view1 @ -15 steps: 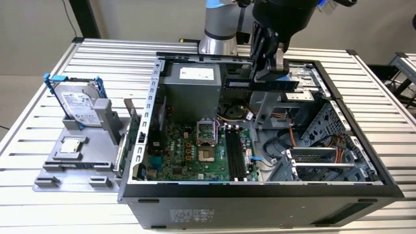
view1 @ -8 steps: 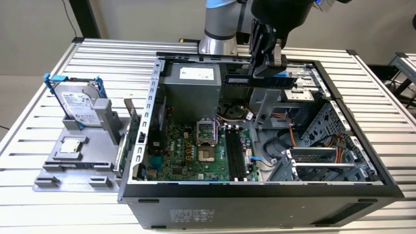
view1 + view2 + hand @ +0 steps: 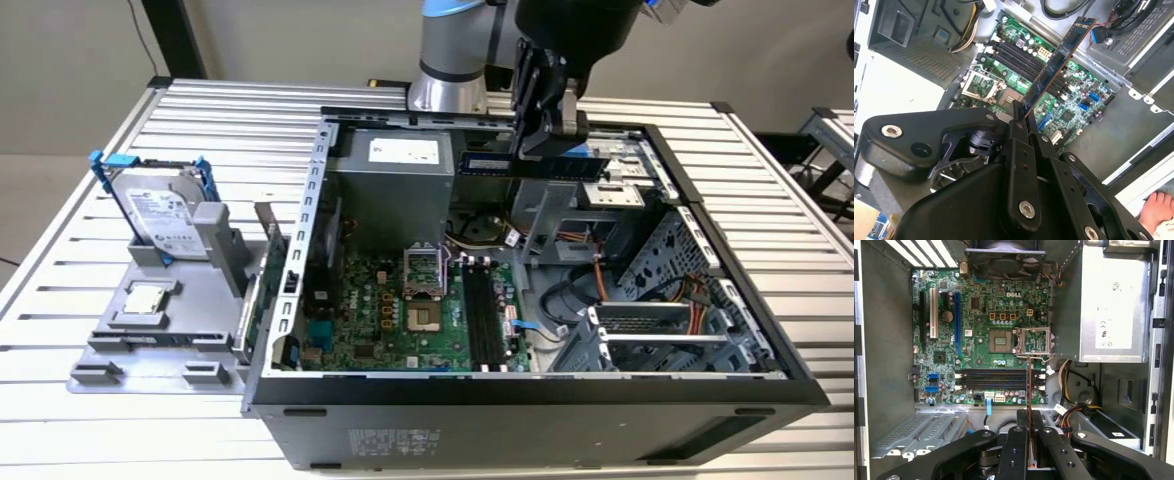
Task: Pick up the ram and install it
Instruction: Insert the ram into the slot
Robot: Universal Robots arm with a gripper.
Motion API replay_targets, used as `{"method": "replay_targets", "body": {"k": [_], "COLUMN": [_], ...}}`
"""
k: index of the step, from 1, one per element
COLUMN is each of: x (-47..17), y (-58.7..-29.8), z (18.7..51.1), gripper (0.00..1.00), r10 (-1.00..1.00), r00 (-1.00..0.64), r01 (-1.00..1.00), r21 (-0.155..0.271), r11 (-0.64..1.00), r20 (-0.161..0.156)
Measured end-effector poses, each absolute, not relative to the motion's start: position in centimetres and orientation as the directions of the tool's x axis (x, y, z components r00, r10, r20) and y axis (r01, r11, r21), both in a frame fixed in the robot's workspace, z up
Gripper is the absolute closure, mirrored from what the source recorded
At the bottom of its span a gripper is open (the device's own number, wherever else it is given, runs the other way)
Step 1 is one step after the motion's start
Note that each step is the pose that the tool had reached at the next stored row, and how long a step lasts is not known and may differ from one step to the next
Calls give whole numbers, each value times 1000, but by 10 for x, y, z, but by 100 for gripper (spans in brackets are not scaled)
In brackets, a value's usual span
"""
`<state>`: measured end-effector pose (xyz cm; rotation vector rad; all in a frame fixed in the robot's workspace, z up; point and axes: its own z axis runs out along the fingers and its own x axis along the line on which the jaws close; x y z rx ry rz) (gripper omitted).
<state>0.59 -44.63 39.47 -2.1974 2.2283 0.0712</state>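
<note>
My gripper point(image 3: 545, 150) hangs above the open computer case point(image 3: 534, 395), shut on the ram point(image 3: 523, 165), a long dark blue-green stick held level over the case's back half. The ram point(image 3: 1059, 57) sticks out from between the shut fingers in the second wrist view, well above the green motherboard point(image 3: 1074, 107). It appears edge-on as a thin line point(image 3: 1028, 385) in the first wrist view, crossing over the black memory slots point(image 3: 999, 380). Those slots point(image 3: 483, 320) lie lower in the case, nearer the front than the gripper.
On a grey holder point(image 3: 120, 350) at the exterior view's left stand a grey hard drive point(image 3: 160, 215) and a small silver processor chip point(image 3: 147, 298). The power supply point(image 3: 400, 165) and drive cage point(image 3: 654, 330) flank the motherboard. A person's bare foot rests outside the case.
</note>
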Motion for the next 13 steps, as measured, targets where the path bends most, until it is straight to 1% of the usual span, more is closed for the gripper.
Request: {"method": "replay_targets", "body": {"k": [13], "x": [6], "y": [-446], "z": [395], "gripper": [100], "r10": [-999], "r00": [-27], "r01": [-999], "r21": [24], "r11": [26], "r20": [-40]}}
